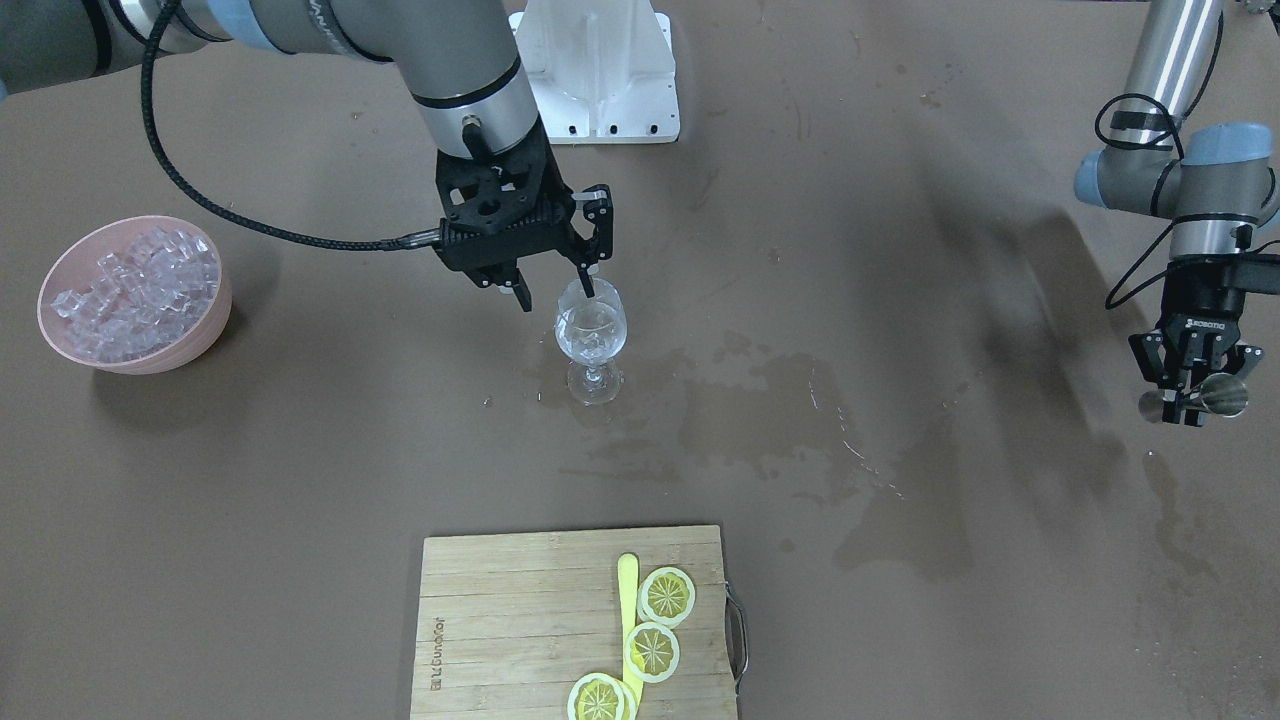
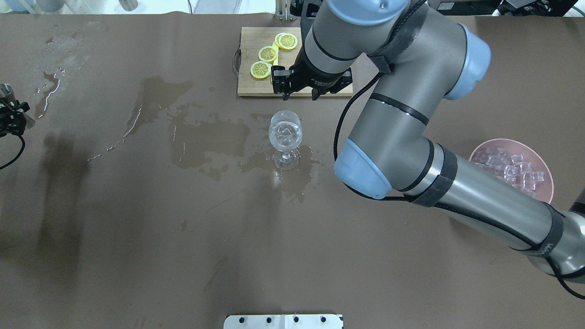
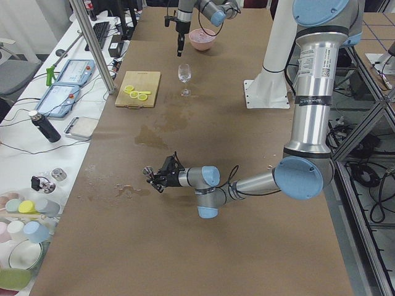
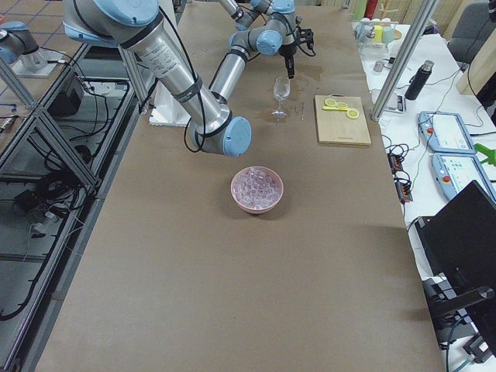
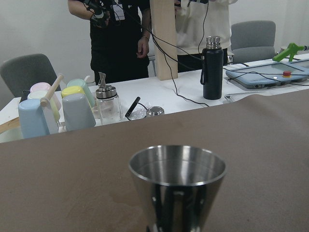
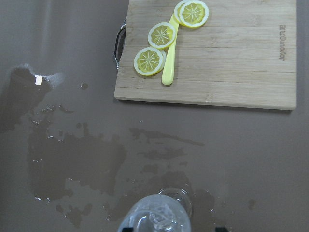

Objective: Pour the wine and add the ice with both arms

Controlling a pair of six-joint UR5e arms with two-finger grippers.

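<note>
Overhead, found the right gripper (image 2: 299, 95) hanging just above the wine glass (image 2: 285, 136), fingers spread wide and gripping nothing, with one fingertip (image 1: 590, 280) lined up with the rim in the front-facing view. Saw the glass standing upright on the brown table (image 2: 137, 237), at the edge of a wet patch (image 2: 205, 137), with several ice cubes (image 2: 286, 132) in its bowl; could not tell any wine apart from the cubes there. Noted more ice (image 1: 140, 285) heaped in a pink bowl (image 1: 205, 340), well apart from the glass on the robot's right side. Found the left gripper (image 1: 1188, 398) far off toward the table's other end, fingers clamped on a steel measuring cup (image 1: 1225, 393) held upright. Spotted a wooden cutting board (image 1: 520, 620) beyond the glass, carrying lemon slices (image 1: 667, 596) and a yellow knife (image 1: 628, 590).
</note>
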